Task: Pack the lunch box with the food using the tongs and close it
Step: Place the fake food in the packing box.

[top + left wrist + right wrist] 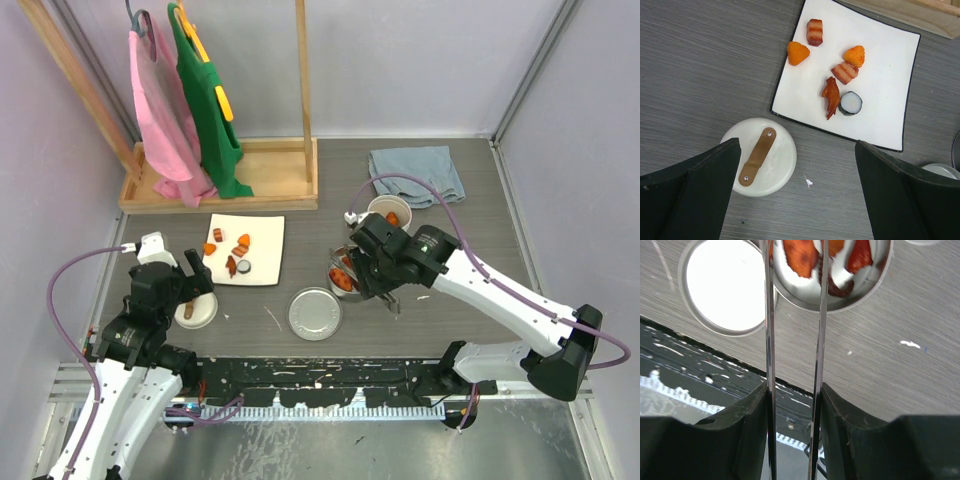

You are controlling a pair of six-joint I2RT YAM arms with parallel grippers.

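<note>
My right gripper (792, 405) is shut on the tongs (819, 340), one finger pressing each thin arm, and the arms stand a little apart. The tongs' tips reach over the steel tin (867, 292), which holds orange and red food pieces (799, 257). The flat steel lid (725, 285) lies beside the tin. From above, the right gripper (370, 265) hangs by the tin (343, 275), with the white tub (388, 212) behind it. My left gripper (797, 195) is open above the table, next to the white lid (762, 157) with its brown handle. More food (831, 95) lies on the white plate (890, 90).
A wooden rack (270, 170) with pink and green aprons stands at the back left. A blue cloth (415, 175) lies at the back right, behind the tub. The flat steel lid (315, 313) sits near the front edge between the arms.
</note>
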